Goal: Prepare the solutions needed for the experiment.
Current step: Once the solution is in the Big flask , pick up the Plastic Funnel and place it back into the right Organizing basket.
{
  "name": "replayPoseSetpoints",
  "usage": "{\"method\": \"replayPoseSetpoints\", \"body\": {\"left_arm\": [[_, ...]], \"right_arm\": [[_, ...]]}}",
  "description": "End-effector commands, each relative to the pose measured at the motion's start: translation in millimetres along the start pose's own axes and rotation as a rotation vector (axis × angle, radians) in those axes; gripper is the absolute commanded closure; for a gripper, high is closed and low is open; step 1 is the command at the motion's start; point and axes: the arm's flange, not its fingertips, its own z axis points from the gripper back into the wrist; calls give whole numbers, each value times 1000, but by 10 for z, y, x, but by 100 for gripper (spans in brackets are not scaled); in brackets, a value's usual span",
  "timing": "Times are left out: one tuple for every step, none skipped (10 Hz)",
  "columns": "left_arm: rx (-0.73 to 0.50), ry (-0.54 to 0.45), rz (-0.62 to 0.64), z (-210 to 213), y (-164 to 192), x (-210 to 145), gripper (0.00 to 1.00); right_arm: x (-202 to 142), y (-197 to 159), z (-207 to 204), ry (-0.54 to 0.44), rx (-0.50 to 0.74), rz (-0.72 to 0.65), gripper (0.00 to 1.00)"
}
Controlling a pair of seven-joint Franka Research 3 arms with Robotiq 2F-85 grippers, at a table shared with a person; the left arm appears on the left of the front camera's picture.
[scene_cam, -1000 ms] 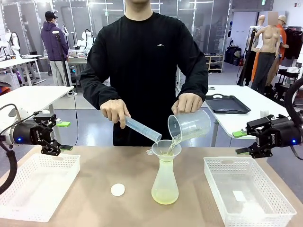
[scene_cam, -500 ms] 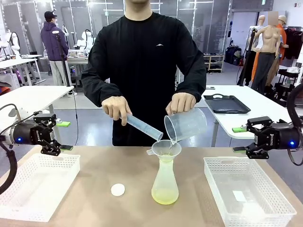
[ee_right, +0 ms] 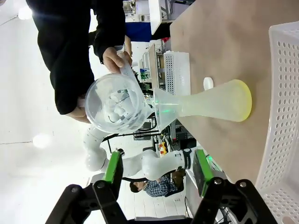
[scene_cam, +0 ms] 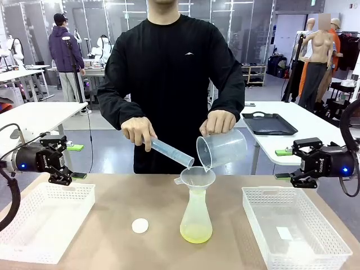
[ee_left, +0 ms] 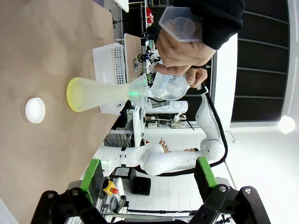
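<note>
Front view: a person tips a beaker (scene_cam: 222, 148) and graduated cylinder (scene_cam: 170, 153) through a funnel (scene_cam: 196, 177) so yellow solution (scene_cam: 196, 233) pools in the flask (scene_cam: 196, 209), left pincer (scene_cam: 76, 162) and right pincer (scene_cam: 284, 164) hanging wide, empty.

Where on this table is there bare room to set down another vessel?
Bare tabletop lies between the flask and the right basket, and between the left basket and the flask, apart from the small white disc. Crowded: above the funnel, where the person holds the beaker and cylinder.
</note>
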Motion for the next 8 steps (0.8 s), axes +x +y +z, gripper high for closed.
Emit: {"method": "replayPoseSetpoints", "body": {"left_arm": [[14, -9, -8, -17, -9, 5, 0], [14, -9, -8, -17, -9, 5, 0], [14, -9, -8, -17, -9, 5, 0], [14, -9, -8, -17, -9, 5, 0], [14, -9, -8, -17, -9, 5, 0], [14, -9, -8, -17, -9, 5, 0], [14, -9, -8, -17, -9, 5, 0], [14, -9, -8, -17, -9, 5, 0]], "right_arm": [[-23, 10, 8, -1, -17, 2, 24], [-23, 10, 8, -1, -17, 2, 24], [-23, 10, 8, -1, -17, 2, 24], [-23, 10, 8, -1, -17, 2, 24], [-23, 10, 8, -1, -17, 2, 24], [-23, 10, 8, -1, -17, 2, 24], [-23, 10, 8, -1, -17, 2, 24], [-23, 10, 8, -1, -17, 2, 24]]}}
